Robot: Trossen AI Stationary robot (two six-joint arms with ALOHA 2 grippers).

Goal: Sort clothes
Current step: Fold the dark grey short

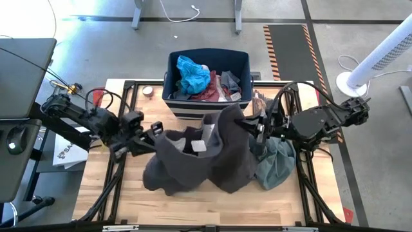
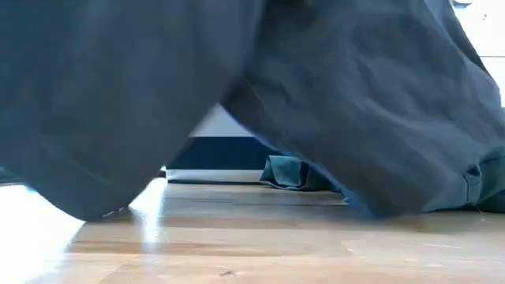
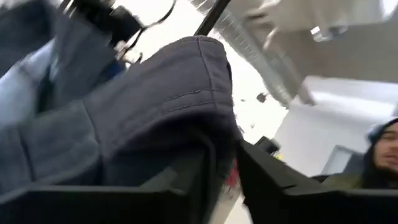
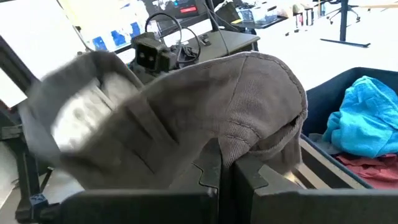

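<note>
- My right gripper (image 4: 227, 171): fingers pinched tight together on a fold of the dark grey-brown trousers (image 1: 206, 154), near the waistband end. Grip looks solid in the right wrist view; cloth bulges up over the fingertips.
- My left gripper (image 1: 154, 132): on the other end of the same waistband. Fingers (image 3: 267, 180) stand partly apart with fabric draped over and between them; looks like a loose hold or a release under way, can't say which from here.
- Trousers hang stretched between the two grippers, waistband running left-right across the table (image 1: 193, 206), legs hanging down with a gap between them. In the low view the cloth fills nearly everything.
- Bin (image 1: 206, 61) sits at the far edge of the table, just beyond the trousers' raised right end. It holds a bright blue piece (image 1: 192, 74) and a maroon piece (image 1: 209, 91).
- Key relation: my right gripper is the nearer one to the bin, just beside its near right corner. If the trousers go there, I judge the right arm carries them forward and the left lets go.
- Grey-green shirt (image 1: 277, 164) lies on the table under and beside my right arm, touching the trousers' edge. Not yet sorted.
- Risk: trailing left leg drags or catches on the bin rim.
</note>
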